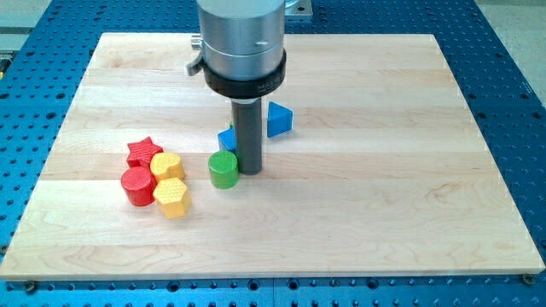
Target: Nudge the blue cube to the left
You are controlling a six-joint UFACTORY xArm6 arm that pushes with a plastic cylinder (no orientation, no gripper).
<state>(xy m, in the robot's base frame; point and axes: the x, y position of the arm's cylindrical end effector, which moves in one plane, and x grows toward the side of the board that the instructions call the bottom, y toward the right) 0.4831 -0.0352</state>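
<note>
Pincer: none on this arm, so no open or closed state to record; the rod ends in my tip (250, 171), set down just right of the green cylinder (223, 170) and in front of the blue cube (227, 139).

Wooden surface (384, 170) carries all blocks. Rod hides most of the blue cube; only its left part shows, touching or nearly touching the rod. Blue triangular block (279, 119) sits just right of the rod, toward the view's top. Cluster at the view's left, blocks touching: red star (144, 151), red cylinder (136, 186), yellow hexagonal block (167, 165), yellow heart-shaped block (172, 197).
</note>
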